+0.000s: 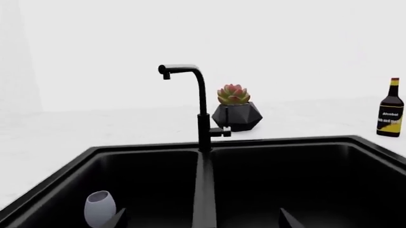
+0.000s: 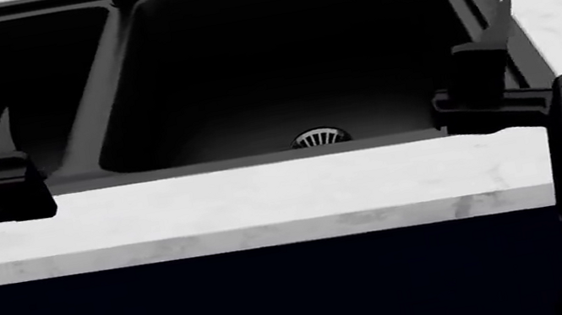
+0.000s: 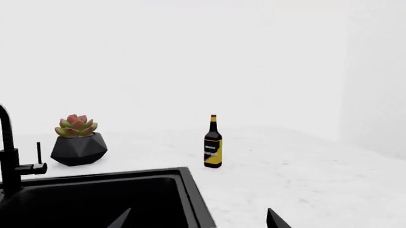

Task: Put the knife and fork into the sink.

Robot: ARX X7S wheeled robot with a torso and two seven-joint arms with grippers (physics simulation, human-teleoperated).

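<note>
The matte black sink (image 2: 105,63) fills the head view, with a silver drain strainer (image 2: 320,137) in its right basin. Neither the knife nor the fork shows in any view. My left gripper (image 1: 201,219) hangs open over the divider (image 1: 204,190) between the two basins, with nothing between its fingers. Over the sink's right rim (image 3: 190,190) my right gripper (image 3: 198,221) is open and empty too. In the head view one left fingertip (image 2: 2,129) points up at the left edge, and one right fingertip (image 2: 502,16) stands by the right rim.
A pale grey wine glass (image 1: 100,209) stands close beside my left finger. Behind the sink are a black faucet (image 1: 201,104), a succulent in a black pot (image 1: 236,111) and a dark bottle (image 3: 213,142). White marble counter (image 2: 265,199) runs along the front.
</note>
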